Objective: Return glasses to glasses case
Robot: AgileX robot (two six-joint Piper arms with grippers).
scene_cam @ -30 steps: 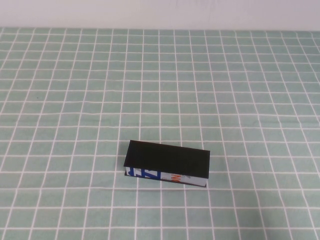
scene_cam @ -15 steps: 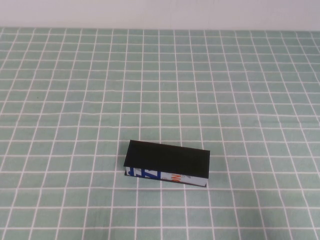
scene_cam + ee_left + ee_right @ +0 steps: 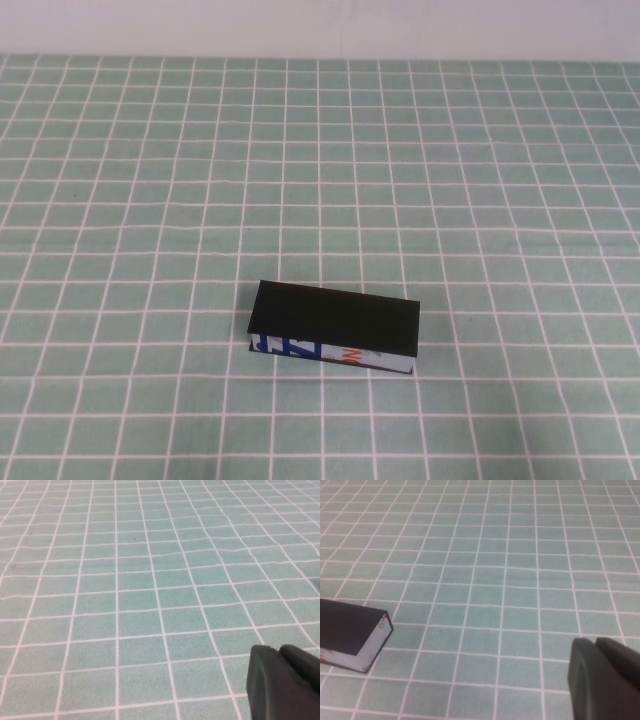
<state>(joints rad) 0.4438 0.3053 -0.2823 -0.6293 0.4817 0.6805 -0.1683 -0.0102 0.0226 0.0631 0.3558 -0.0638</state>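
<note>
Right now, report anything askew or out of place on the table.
The closed glasses case lies slightly skewed to the checked cloth's grid. No glasses show. The left tool and the shut right tool hang clear above the cloth.

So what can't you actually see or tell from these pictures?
- The glasses: in no view. The glasses case lies lid down, so its inside is hidden.
- Case in the right wrist view: only one end shows; the picture's edge cuts off the rest.
- Left pincer: only dark fingertips at the left wrist view's corner; they are shut.
- Right pincer: shut, mostly cut off by the right wrist view's edge.
- Both arms: outside the high view.
</note>
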